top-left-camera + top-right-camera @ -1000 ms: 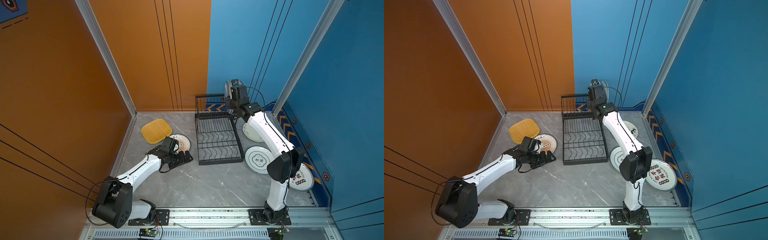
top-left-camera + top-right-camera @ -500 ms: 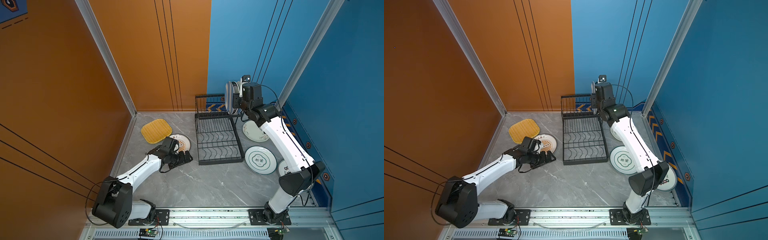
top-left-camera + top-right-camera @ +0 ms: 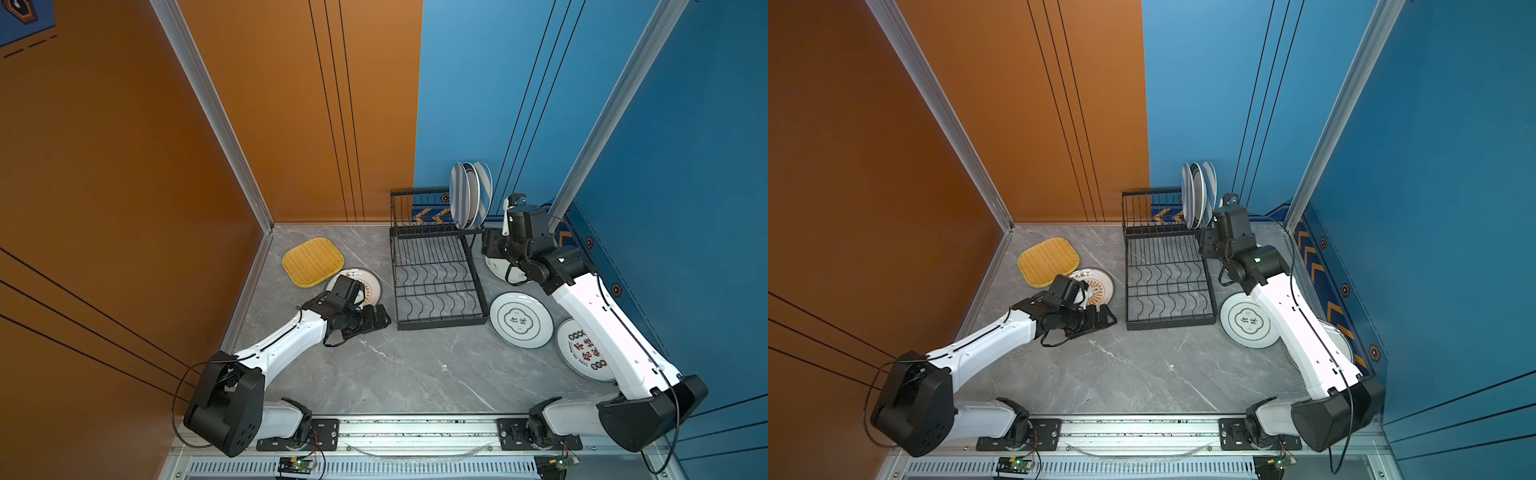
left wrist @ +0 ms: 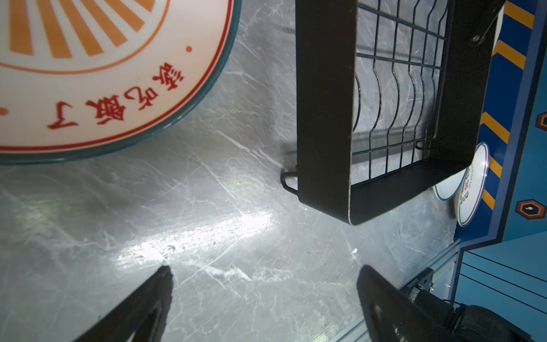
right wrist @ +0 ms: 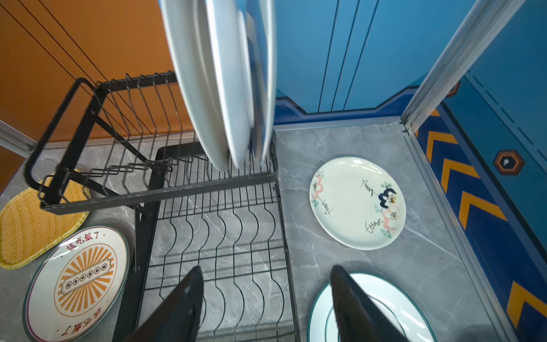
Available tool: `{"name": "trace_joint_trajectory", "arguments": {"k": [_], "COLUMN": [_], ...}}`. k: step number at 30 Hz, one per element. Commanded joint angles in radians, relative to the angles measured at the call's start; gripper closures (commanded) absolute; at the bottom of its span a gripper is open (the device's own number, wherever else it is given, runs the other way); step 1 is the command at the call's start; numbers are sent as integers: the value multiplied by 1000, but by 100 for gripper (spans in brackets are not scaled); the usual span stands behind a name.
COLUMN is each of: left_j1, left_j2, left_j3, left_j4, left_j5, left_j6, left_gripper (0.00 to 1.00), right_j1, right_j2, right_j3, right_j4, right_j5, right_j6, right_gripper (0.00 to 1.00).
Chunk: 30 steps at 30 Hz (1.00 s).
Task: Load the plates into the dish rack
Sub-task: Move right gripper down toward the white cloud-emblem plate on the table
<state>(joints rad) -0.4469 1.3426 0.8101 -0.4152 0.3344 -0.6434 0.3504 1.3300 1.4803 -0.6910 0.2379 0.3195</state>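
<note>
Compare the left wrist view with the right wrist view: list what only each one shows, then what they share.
Only the left wrist view: the red-character plate by the blue wall, and the open left fingers.
Only the right wrist view: three standing plates on edge in the upper shelf, the yellow woven placemat, and the open right fingers.
Both: the dish rack, the sunburst plate lying flat beside it, and the grey marble table.

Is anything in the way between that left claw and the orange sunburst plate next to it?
Nothing visible. The left gripper is open beside the sunburst plate, and only bare table lies between them.
</note>
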Motion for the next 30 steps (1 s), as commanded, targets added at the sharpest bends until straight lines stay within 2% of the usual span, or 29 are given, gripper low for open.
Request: {"name": "trace_joint_trajectory", "arguments": {"k": [1, 7, 11, 15, 22, 30], "left_j1": [-15, -33, -44, -54, -68, -75], "left_j2": [11, 20, 19, 14, -2, -11], "left_j3": [14, 8, 6, 0, -14, -31], "left_j4": [-2, 1, 3, 7, 12, 25], "left_j5": [-15, -5, -4, -6, -18, -31], "left_j6": [9, 14, 14, 10, -1, -17], "left_gripper": [2, 2, 2, 2, 2, 2], "right_j1": [-91, -319, -451, -533, -550, -522], "right_j2": [-61, -59, 31, 171, 421, 575], "right_j3": [-101, -240, -257, -219, -92, 13], "right_j4": [-67, -71, -64, -41, -32, -49], "right_j5": [-84, -258, -362, -417, -453, -390], "right_j6": [72, 67, 23, -17, -85, -175], "right_gripper": [30, 24, 18, 14, 10, 9]}}
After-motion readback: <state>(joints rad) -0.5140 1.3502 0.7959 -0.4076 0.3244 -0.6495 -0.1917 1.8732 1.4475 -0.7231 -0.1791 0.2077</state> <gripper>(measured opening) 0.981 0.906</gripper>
